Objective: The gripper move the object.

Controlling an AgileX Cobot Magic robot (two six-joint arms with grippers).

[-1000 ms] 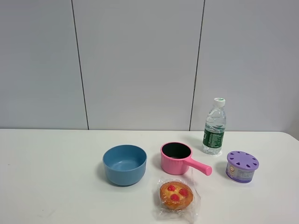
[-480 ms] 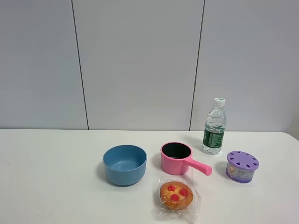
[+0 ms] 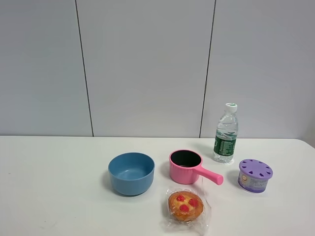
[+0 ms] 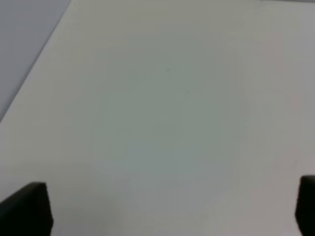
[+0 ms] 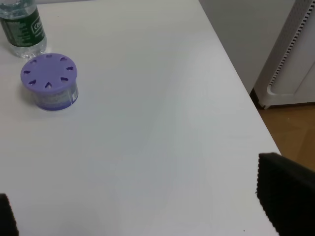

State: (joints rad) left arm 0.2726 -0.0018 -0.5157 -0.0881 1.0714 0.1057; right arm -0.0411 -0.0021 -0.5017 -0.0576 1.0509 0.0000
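Lying wrapped near table's [image 3: 59, 196] front edge: pastry [image 3: 185, 205].

You have one wrapped pastry [image 3: 185, 206], one blue bowl [image 3: 131, 173], one pink saucepan [image 3: 188, 167], one water bottle [image 3: 226, 133] and one purple-lidded container [image 3: 255, 175] on one white surface [image 3: 54, 187].

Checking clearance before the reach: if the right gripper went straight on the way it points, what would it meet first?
Probably bare table; the purple container sits off to one side, though depth is unclear.
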